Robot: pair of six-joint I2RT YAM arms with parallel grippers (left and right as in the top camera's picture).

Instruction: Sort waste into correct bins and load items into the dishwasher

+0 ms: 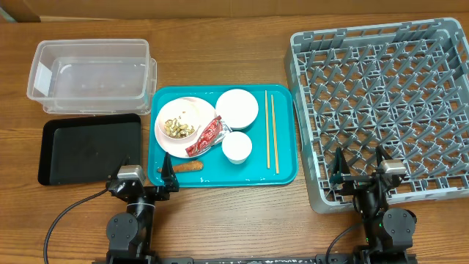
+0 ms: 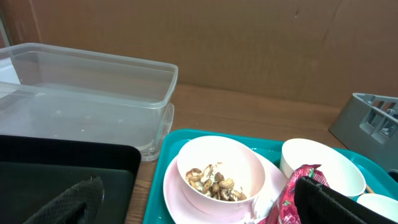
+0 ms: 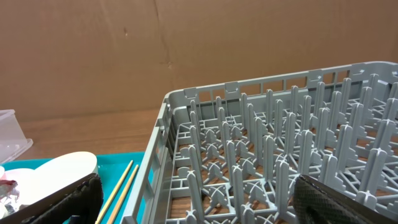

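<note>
On the teal tray [image 1: 282, 172] lie a white-pink plate [image 1: 170, 141] with beige food scraps [image 1: 178, 127], a red-and-silver wrapper [image 1: 205, 137], a white bowl [image 1: 237, 107], a smaller white cup [image 1: 237, 147], wooden chopsticks [image 1: 271, 132] and an orange carrot [image 1: 187, 167]. The clear tub [image 1: 88, 73] and the black tray [image 1: 88, 150] sit to the left, and the grey dish rack [image 1: 381, 103] to the right. My left gripper [image 1: 148, 176] is open and empty at the tray's front left corner, facing the plate [image 2: 186, 199] and the wrapper [image 2: 292, 186]. My right gripper [image 1: 360, 172] is open and empty over the rack's front edge [image 3: 280, 137].
A brown cardboard wall runs along the back of the wooden table. In the right wrist view the chopsticks [image 3: 121, 186] and the bowl [image 3: 56, 168] lie left of the rack wall. The clear tub [image 2: 87, 93] stands behind the black tray [image 2: 62, 168].
</note>
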